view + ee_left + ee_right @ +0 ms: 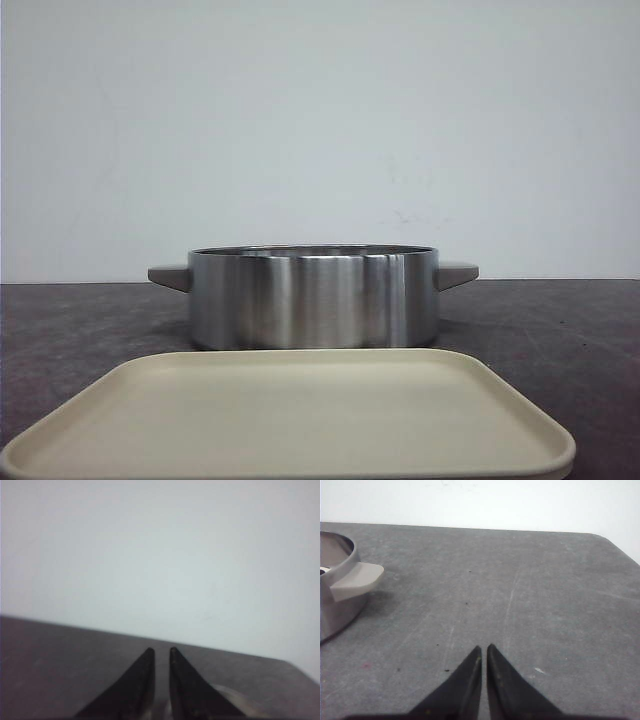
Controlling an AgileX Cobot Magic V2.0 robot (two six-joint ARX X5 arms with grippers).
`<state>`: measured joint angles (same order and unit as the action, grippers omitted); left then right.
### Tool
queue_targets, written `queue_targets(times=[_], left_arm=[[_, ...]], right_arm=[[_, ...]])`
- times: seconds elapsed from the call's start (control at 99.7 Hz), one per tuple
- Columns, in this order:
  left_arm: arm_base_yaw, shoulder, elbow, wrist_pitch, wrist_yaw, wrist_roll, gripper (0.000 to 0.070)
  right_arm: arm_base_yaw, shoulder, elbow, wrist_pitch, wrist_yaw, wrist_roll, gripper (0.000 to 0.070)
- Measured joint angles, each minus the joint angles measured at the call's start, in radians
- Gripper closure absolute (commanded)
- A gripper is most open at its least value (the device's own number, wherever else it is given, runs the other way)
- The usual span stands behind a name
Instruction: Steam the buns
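Observation:
No buns show in any view; the inside of the pot is hidden from me. A steel pot [312, 297] with beige side handles stands mid-table behind a flat beige tray [290, 440], whose top is bare. My left gripper [161, 652] is shut and empty, low over the dark table with the wall ahead. My right gripper [484, 650] is shut and empty over bare table, to the right of the pot [335, 605] and its handle [355, 580]. Neither gripper shows in the front view.
The dark grey table [520, 580] runs back to a white wall. A blurred pale rounded shape [235, 700] lies under the left gripper's fingers; I cannot tell what it is. The table's far right corner [605, 537] is rounded.

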<state>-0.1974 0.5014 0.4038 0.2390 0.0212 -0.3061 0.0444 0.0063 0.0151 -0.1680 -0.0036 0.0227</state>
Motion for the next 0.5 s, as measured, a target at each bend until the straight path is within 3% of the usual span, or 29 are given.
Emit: queue_targets(times=[0.241, 0.502], left_arm=[[0.128, -0.235, -0.246, 0.026, -0.011, 0.027, 0.0684], [0.207, -0.408, -0.372, -0.009, 0.035, 0.051, 0.0684]], right_arm=[[0.000, 0.000, 0.000, 0.000, 0.000, 0.000, 0.0690], [0.000, 0.000, 0.000, 0.000, 0.000, 0.000, 0.0690]])
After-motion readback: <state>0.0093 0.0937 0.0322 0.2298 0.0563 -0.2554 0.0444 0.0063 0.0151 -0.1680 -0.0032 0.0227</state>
